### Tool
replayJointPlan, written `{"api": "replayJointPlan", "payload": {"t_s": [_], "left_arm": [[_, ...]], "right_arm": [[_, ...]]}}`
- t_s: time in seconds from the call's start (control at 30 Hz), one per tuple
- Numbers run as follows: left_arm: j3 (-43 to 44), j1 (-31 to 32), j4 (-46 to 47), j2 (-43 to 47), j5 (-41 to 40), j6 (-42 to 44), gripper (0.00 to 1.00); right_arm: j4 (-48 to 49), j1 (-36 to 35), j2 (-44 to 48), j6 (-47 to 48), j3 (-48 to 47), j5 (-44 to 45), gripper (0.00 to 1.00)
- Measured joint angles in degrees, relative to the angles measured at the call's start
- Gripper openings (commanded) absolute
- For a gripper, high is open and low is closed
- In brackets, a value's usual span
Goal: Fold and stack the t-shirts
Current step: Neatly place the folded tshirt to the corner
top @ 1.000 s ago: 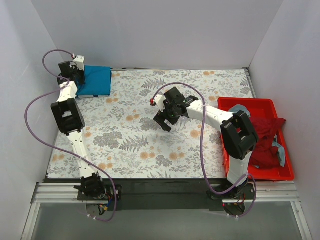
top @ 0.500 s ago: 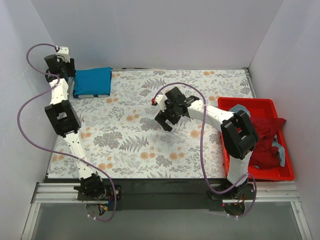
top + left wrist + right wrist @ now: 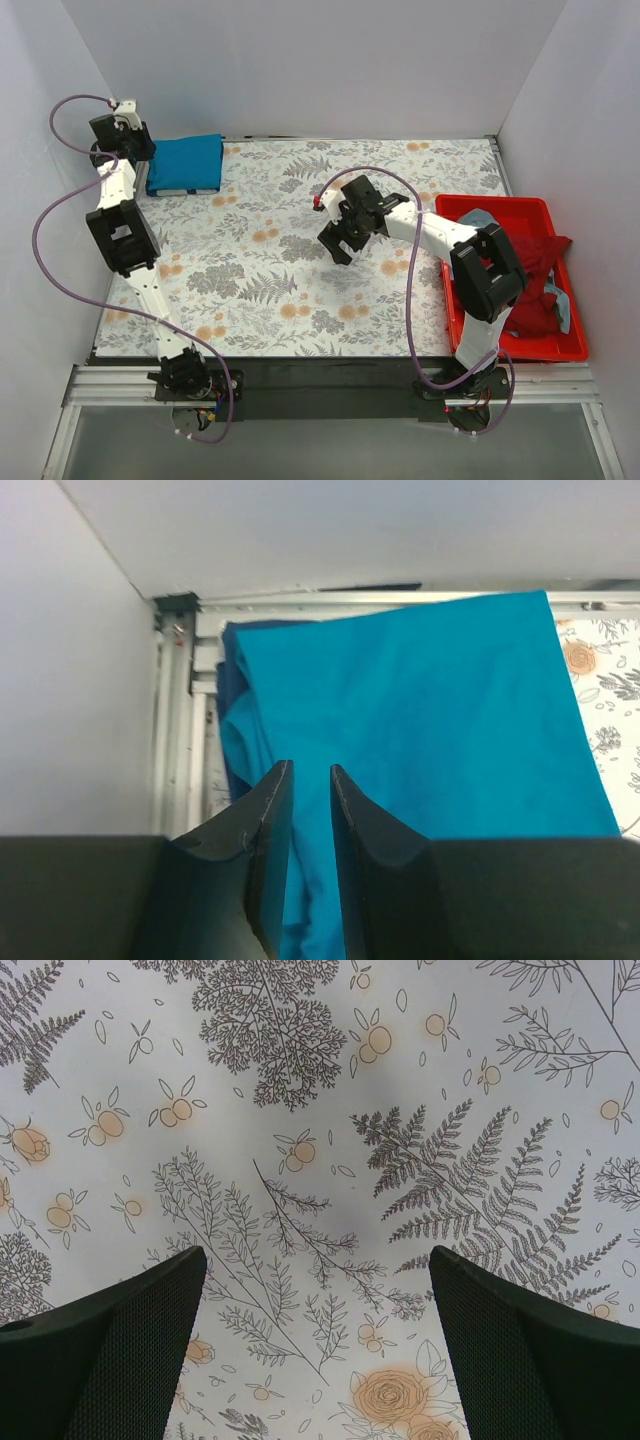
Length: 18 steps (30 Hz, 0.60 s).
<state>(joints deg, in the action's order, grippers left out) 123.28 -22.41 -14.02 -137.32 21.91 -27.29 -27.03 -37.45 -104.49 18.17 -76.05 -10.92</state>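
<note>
A folded teal-blue t-shirt [image 3: 186,163] lies at the table's far left corner, on top of a navy shirt whose edge shows in the left wrist view [image 3: 230,680]. My left gripper [image 3: 125,135] hovers just left of the teal t-shirt [image 3: 420,730], its jaws almost together with a thin gap and nothing held [image 3: 310,770]. My right gripper [image 3: 335,245] is open and empty above the bare floral table centre [image 3: 315,1260]. A dark red t-shirt [image 3: 535,270] and a pale blue-grey t-shirt [image 3: 480,216] lie crumpled in the bin.
A red plastic bin [image 3: 500,205] stands at the table's right edge, with cloth hanging over its far side. White walls close in the left, back and right. The floral table cover [image 3: 260,280] spans the middle.
My left gripper has drawn back off the teal t-shirt, up and to the left toward the corner. My right gripper has shifted slightly to the right.
</note>
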Motion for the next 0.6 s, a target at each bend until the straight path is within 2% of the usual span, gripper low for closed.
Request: {"api": "replayJointPlan", "payload": {"t_s": [0.17,0.47,0.5,0.53,0.6], "left_arm": [[2.25,0.17,-1.16,-3.61,0.37,-2.19,0.2],[4.94,0.15,-2.08,-12.04,-4.13,-2.97,0.2],[4.92,0.13,-1.86,-12.24,-4.59,-2.95,0.22],[4.9,0.13,-1.88,-12.15,-5.4,-2.97,0.31],[4.85,0.24,-1.97,-11.87,-6.62,-2.86,0.39]], "right_arm": [[0.0,0.13,0.0,-0.04,0.2,-0.24,0.98],[-0.02,0.33,-0.76,-0.04,0.11,-0.37,0.98],[-0.02,0.37,-0.92,-0.04,0.09,-0.24,0.98],[-0.07,0.44,-1.05,-0.02,0.09,-0.07,0.98],[-0.09,0.5,-1.09,-0.02,0.09,0.15,0.98]]}}
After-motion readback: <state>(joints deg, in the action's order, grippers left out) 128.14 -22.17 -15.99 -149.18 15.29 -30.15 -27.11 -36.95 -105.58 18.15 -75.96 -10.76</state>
